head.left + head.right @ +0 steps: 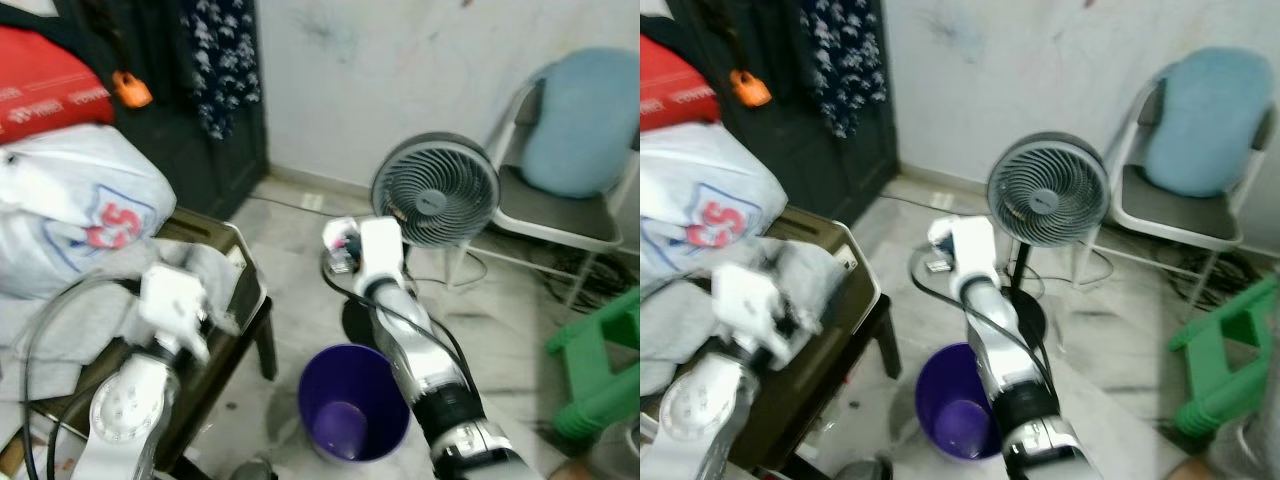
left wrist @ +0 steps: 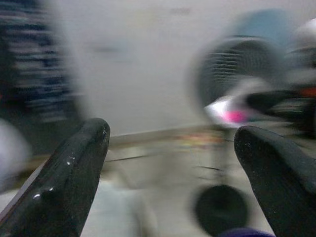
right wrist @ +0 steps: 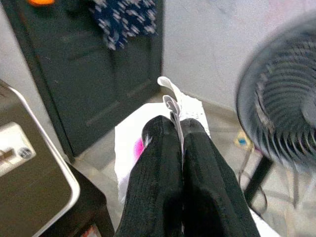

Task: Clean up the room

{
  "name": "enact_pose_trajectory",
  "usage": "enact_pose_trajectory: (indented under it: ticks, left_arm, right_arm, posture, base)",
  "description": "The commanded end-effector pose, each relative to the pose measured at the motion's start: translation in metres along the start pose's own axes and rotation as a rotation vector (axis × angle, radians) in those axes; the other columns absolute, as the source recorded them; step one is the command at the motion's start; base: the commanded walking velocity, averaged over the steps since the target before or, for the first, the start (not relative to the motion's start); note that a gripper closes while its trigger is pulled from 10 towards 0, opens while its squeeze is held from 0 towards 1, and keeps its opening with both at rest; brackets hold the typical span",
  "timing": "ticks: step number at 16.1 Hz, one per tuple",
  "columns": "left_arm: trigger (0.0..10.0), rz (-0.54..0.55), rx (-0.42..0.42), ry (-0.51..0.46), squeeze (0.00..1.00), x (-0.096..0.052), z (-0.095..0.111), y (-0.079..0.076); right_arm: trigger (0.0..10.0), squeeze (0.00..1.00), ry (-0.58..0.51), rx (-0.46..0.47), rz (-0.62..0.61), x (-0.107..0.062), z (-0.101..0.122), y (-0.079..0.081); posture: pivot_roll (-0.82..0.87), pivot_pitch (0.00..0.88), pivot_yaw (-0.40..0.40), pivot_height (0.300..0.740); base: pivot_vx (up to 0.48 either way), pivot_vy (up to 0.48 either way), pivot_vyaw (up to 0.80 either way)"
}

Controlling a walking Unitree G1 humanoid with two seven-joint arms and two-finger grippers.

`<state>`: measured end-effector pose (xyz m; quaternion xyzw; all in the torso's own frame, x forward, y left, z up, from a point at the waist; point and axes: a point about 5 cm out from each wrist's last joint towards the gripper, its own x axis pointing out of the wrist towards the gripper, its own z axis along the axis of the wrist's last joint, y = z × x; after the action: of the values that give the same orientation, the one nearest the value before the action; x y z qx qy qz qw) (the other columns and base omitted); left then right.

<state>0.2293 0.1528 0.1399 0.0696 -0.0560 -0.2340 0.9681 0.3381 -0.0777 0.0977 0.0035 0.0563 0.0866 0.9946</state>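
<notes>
The big white bag (image 1: 70, 205) piled on the dark low table (image 1: 225, 330) carries red and blue print that reads roughly "S5"; the red item (image 1: 45, 95) behind it has white lettering too blurred to read. The fan (image 1: 435, 190) has a small badge at its hub, also unreadable.

The right gripper (image 3: 178, 129) is raised above the floor between the table's near corner and the fan, its two fingers pressed together on one white wrapper (image 3: 148, 131) with a pink patch. One purple bin (image 1: 352, 405) stands on the floor just below that arm.

The left gripper (image 2: 170, 143) hovers over the table's front edge, its two fingers (image 2: 74, 168) spread apart with nothing between them.

One chair (image 1: 565, 215) with a blue cushion (image 1: 580, 120) stands by the wall; one green stool (image 1: 600, 365) is near it.
</notes>
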Motion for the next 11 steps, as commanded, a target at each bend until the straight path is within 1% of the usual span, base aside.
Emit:
enact_pose_trajectory:
  ticks: [1,2,3,4,5,8,9,10,11]
  left_arm:
    - [10.0,-0.229,-0.030,-0.049,0.00,-0.002,0.009,-0.015]
    - [10.0,-0.324,-0.028,-0.052,0.00,-0.006,0.013,-0.021]
    - [10.0,-0.356,-0.036,-0.043,0.00,-0.008,0.013,-0.021]
    - [10.0,-0.452,-0.014,-0.012,0.00,-0.014,0.014,-0.025]
    - [10.0,-0.478,-0.004,-0.003,0.00,-0.017,0.015,-0.026]
    - [10.0,-0.516,-0.021,0.001,0.00,-0.023,0.017,-0.026]
    - [10.0,-0.547,-0.021,0.009,0.00,-0.026,0.019,-0.028]
    - [10.0,-0.585,-0.015,0.021,0.00,-0.030,0.020,-0.032]
    - [10.0,-0.594,-0.016,0.026,0.00,-0.033,0.021,-0.033]
  right_arm:
    - [10.0,0.00,0.098,0.018,-0.098,-0.006,-0.021,-0.016]
    - [10.0,0.00,0.153,0.021,-0.156,-0.010,-0.031,-0.023]
    - [10.0,0.00,0.182,0.028,-0.191,-0.011,-0.036,-0.027]
    - [10.0,0.00,0.253,0.031,-0.273,-0.017,-0.048,-0.038]
    - [10.0,0.00,0.279,0.033,-0.302,-0.020,-0.053,-0.041]
    - [10.0,0.00,0.320,0.040,-0.374,-0.025,-0.063,-0.045]
    - [10.0,0.00,0.340,0.061,-0.402,-0.025,-0.067,-0.044]
    - [10.0,0.00,0.357,0.059,-0.416,-0.025,-0.070,-0.043]
    - [10.0,0.00,0.366,0.065,-0.425,-0.025,-0.073,-0.042]
  posture:
    - [0.01,0.121,-0.048,0.740]
    - [0.01,0.136,-0.052,0.740]
    - [0.02,0.146,-0.051,0.740]
    - [0.02,0.175,-0.034,0.740]
    - [0.03,0.185,-0.025,0.740]
    - [0.03,0.211,0.004,0.740]
    - [0.04,0.225,0.016,0.740]
    - [0.05,0.246,0.033,0.740]
    - [0.06,0.256,0.042,0.740]
  base:
    - [0.000,0.000,0.00]
    - [0.000,0.000,0.00]
    - [0.000,0.000,0.00]
    - [0.000,0.000,0.00]
    - [0.000,0.000,0.00]
    - [0.000,0.000,0.00]
    - [0.000,0.000,0.00]
    - [0.000,0.000,0.00]
    - [0.000,0.000,0.00]
